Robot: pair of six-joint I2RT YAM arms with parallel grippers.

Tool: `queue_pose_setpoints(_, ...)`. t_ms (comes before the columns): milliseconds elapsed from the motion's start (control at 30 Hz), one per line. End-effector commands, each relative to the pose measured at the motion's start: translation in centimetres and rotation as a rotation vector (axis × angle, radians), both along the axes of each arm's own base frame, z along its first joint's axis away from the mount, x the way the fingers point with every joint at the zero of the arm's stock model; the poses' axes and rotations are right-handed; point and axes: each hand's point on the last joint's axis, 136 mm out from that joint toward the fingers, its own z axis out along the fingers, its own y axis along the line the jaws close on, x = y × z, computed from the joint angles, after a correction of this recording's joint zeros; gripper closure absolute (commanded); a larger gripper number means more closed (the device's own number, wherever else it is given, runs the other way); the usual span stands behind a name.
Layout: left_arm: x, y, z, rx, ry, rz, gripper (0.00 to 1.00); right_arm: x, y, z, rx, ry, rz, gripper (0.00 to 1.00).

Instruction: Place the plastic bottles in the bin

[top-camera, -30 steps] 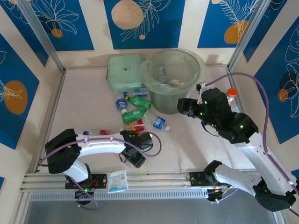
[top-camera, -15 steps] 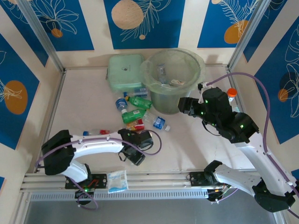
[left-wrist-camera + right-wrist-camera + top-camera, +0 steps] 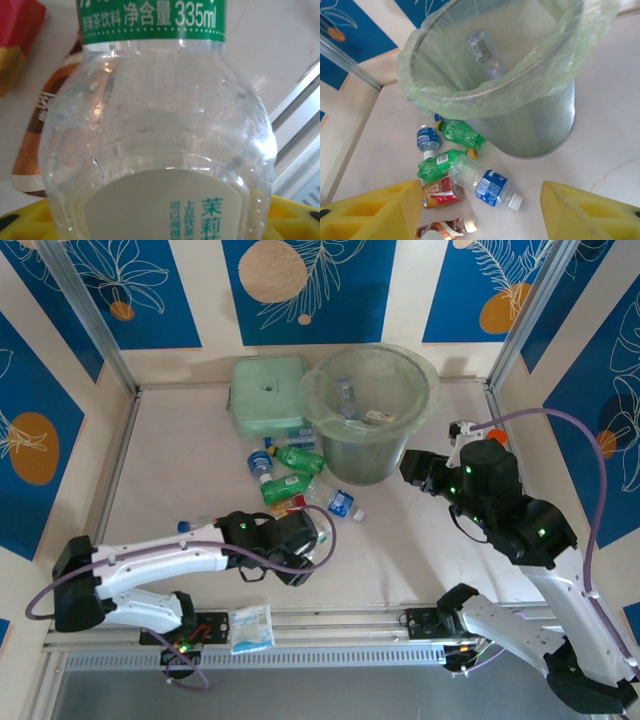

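Observation:
A clear plastic bottle point(image 3: 160, 115) with a green label band lies between my left gripper's yellow fingers point(image 3: 295, 220), which press on both its sides. In the top view the left gripper point(image 3: 300, 545) sits just below the bottle pile. That pile holds two green bottles point(image 3: 298, 458) point(image 3: 285, 487), a clear blue-labelled one point(image 3: 338, 502) and a red-labelled one point(image 3: 440, 192). The bin point(image 3: 312, 400) stands behind the pile with bottles point(image 3: 481, 45) inside. My right gripper point(image 3: 480, 215) hangs open to the right of the bin point(image 3: 535, 130), facing the pile, with nothing between its fingers.
A flat pale green box point(image 3: 265, 395) lies left of the bin. An orange-capped vial point(image 3: 495, 438) stands by the right wall. A white-blue packet point(image 3: 250, 628) rests on the near rail. A brown-labelled bottle point(image 3: 55, 105) lies beside the held one.
My left gripper has closed in on the clear green-labelled bottle while its arm stretched out higher and to the left. The right gripper has drawn back to the right, away from the bin.

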Motion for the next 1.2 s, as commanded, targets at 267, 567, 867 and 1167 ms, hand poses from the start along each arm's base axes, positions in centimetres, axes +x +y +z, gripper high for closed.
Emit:
queue_pose_setpoints(267, 2.6, -3.4, 12.4, -0.245, -0.219, -0.048, 0.42, -0.4, -2.7, -0.6, 0.034, 0.016, -0.113, 0.37)
queue_pose_setpoints(567, 8.2, -7.1, 21.7, -0.370, -0.339, -0.005, 0.43, -0.7, -2.4, -1.2, 0.049, 0.038, -0.100, 0.38)
queue_pose_setpoints(867, 18.9, -10.2, 27.7, -0.387, -0.543, 0.134, 0.44, -1.2, -2.4, -1.6, 0.065, 0.052, -0.094, 0.39)
queue_pose_setpoints(1167, 27.3, -12.1, 28.1, -0.458, -0.579, 0.223, 0.42, -1.9, -2.4, -3.0, 0.080, 0.089, -0.091, 0.39)
